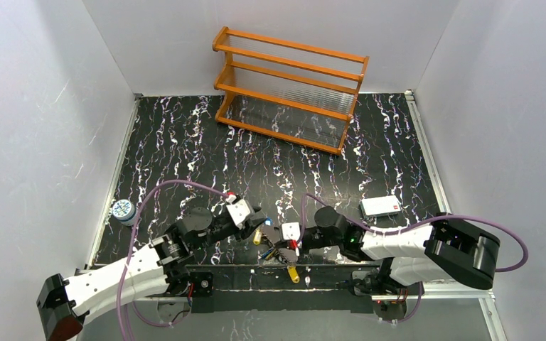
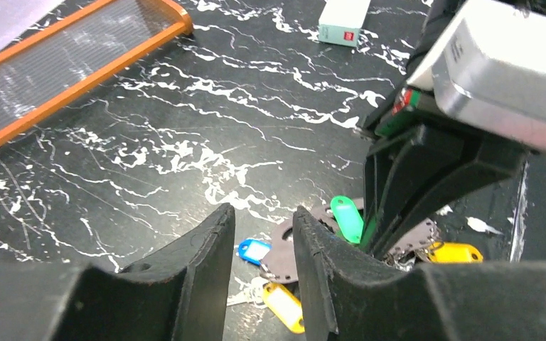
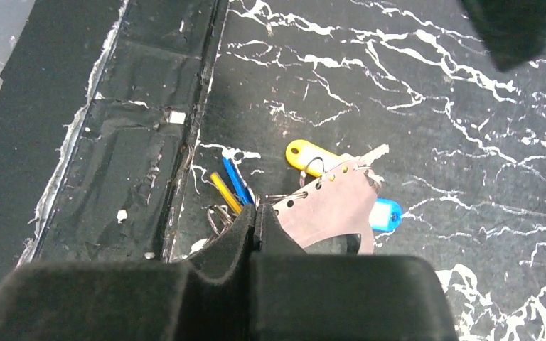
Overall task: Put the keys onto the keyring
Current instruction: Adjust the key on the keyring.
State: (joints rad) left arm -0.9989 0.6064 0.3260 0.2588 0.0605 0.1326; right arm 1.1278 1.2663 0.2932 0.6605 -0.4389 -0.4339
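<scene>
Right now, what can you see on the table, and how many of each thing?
rack: one, orange wood, far side of the table
box: one, white with a red mark, right side
disc: one, blue and white, left edge
keys: at least four, with green, blue and yellow heads, bunched at the near edge
plate with holes: one, greyish pink, among the keys
table: one, black with white veins
cables: two, purple, looping from the arms
left end effector: one, black, open above the keys
right end effector: one, black, shut on the plate with holes
</scene>
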